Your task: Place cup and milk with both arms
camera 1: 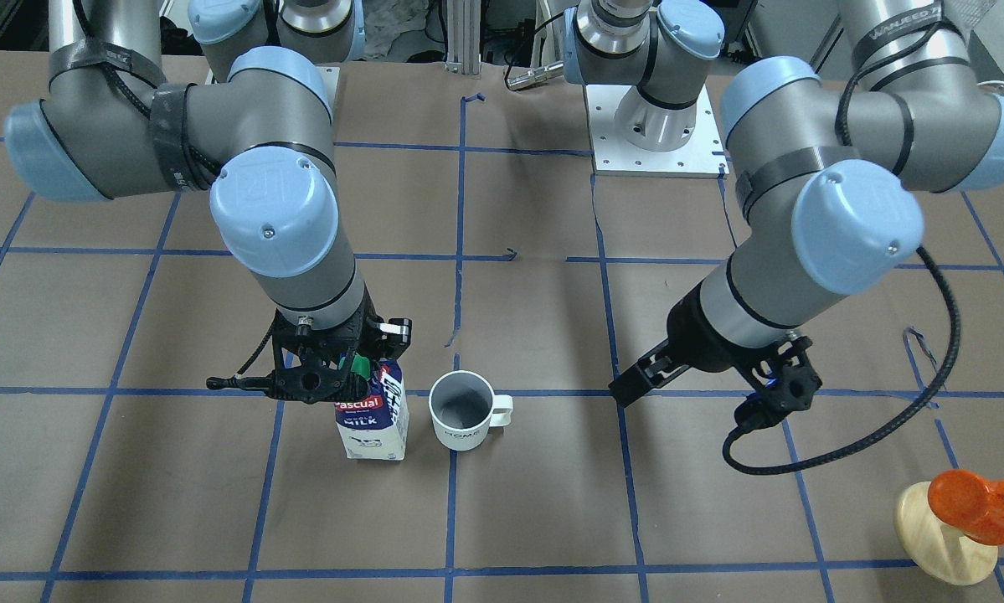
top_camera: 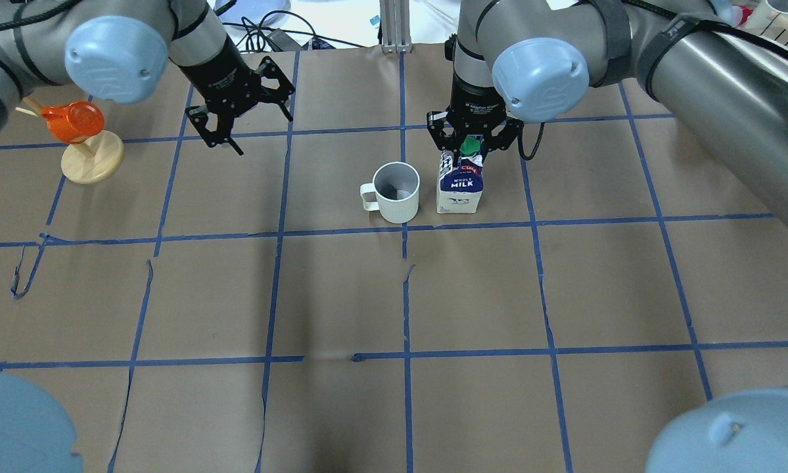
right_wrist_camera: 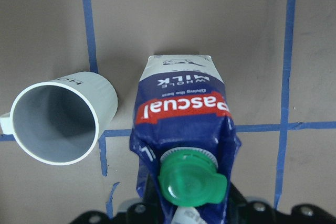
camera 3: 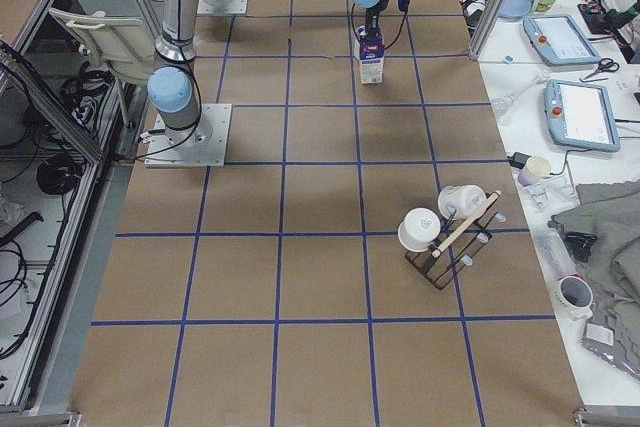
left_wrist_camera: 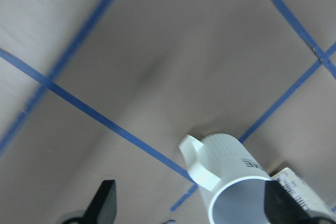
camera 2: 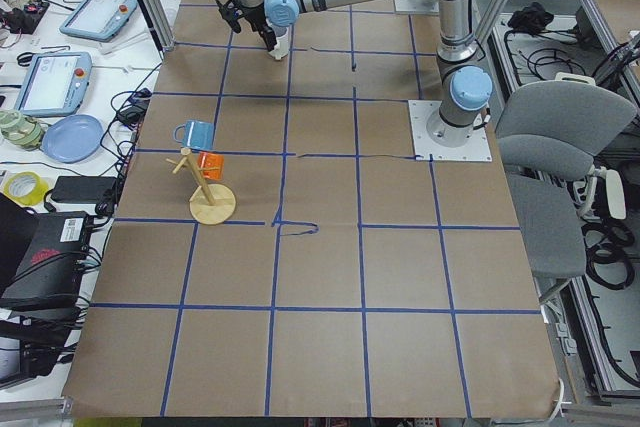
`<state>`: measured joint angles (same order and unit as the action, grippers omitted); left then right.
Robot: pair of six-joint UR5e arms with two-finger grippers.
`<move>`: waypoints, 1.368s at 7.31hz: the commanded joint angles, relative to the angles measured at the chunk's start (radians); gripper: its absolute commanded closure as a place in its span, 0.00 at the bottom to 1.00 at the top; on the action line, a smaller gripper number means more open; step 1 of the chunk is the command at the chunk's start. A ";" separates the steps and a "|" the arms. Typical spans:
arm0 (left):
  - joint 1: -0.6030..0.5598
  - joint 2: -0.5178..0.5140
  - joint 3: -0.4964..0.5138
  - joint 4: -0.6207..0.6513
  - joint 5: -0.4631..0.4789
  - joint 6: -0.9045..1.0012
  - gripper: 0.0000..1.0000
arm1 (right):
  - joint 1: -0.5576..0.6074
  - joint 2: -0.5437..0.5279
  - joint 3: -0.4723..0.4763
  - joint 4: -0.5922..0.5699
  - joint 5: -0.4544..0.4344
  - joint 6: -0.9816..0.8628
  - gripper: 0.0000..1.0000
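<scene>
The right gripper (top_camera: 472, 143) straddled the top of the milk (top_camera: 459, 187); I could not tell whether it was pinching or slack. The cup (top_camera: 397, 194) stood just beside the milk at its 9 o'clock. The left gripper (top_camera: 255, 131) hung spread at the cup's 10 o'clock. Placement seemed nearly complete, and the next move called for a straight lift clear.

You are working in a robotics lab: both arms (camera 1: 275, 218) are standing bolted to white base plates (camera 1: 619, 159) on a table (camera 2: 320, 267) papered brown and gridded in blue tape (camera 2: 320, 308), while teach pendants (camera 2: 47, 82) and cables (camera 2: 125, 107) are lying on the bench (camera 2: 105, 52) along its far side.
</scene>
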<state>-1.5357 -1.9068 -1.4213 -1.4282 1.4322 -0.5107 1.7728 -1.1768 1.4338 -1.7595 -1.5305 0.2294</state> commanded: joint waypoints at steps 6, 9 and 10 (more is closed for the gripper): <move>0.065 0.153 -0.008 -0.031 0.083 0.290 0.00 | 0.013 0.002 0.001 0.002 -0.008 0.002 0.00; 0.049 0.192 -0.031 -0.046 0.099 0.426 0.00 | -0.056 -0.093 -0.023 0.064 -0.016 -0.021 0.00; 0.031 0.204 -0.044 -0.054 0.103 0.438 0.00 | -0.111 -0.159 -0.019 0.149 -0.016 -0.069 0.00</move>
<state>-1.4864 -1.7201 -1.4527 -1.4704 1.5314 -0.0958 1.7207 -1.2610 1.4125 -1.6943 -1.5457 0.1995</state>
